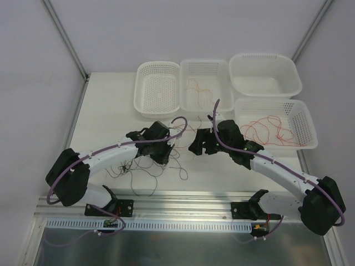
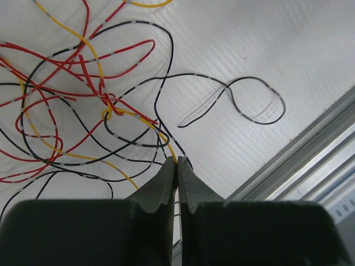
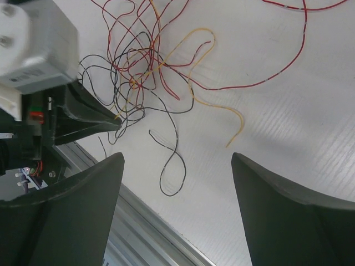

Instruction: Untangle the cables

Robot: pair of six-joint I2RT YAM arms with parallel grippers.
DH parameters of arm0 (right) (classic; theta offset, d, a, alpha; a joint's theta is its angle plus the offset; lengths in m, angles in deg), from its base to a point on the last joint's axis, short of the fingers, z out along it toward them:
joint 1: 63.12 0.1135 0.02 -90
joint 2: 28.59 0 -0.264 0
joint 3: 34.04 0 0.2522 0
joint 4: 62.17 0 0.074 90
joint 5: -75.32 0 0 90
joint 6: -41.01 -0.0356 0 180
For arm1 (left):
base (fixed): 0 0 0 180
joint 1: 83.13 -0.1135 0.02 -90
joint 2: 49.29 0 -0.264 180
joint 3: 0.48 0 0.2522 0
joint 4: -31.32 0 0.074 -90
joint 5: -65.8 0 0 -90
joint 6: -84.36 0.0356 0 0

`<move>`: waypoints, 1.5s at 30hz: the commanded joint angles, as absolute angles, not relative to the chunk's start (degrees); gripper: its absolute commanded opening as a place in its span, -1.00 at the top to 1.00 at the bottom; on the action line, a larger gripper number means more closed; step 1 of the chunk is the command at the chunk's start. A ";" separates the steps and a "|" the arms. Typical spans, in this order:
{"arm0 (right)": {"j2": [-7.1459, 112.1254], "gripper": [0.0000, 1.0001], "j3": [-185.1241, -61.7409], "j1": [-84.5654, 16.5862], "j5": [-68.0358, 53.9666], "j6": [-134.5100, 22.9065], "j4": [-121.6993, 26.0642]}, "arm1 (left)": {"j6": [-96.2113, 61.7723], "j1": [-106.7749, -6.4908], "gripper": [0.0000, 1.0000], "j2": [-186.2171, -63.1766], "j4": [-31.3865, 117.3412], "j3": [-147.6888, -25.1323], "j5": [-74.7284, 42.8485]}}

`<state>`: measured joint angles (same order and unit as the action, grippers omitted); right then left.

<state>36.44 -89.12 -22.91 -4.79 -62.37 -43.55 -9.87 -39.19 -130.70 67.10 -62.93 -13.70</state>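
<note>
The cables lie in a loose tangle of red, yellow and black strands on the white table, knotted near the middle. My left gripper is shut at the tangle's near edge, with a yellow and a black strand running into its closed tips. From above, the tangle spreads below the left gripper. My right gripper is open and holds nothing. It hovers behind and to the right of a black loop beside the tangle, across from the left gripper's tips. In the top view the right gripper faces the left one.
Four white baskets stand at the back: an empty one, a middle one with a few thin wires, a solid bin, and a right basket holding red and orange wires. An aluminium rail borders the table's near edge.
</note>
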 commanded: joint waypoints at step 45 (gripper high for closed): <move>53.59 0.99 -83.58 -16.97 -6.86 -73.51 -77.07 | -31.22 -39.97 1.00 -112.31 72.85 -86.03 -25.06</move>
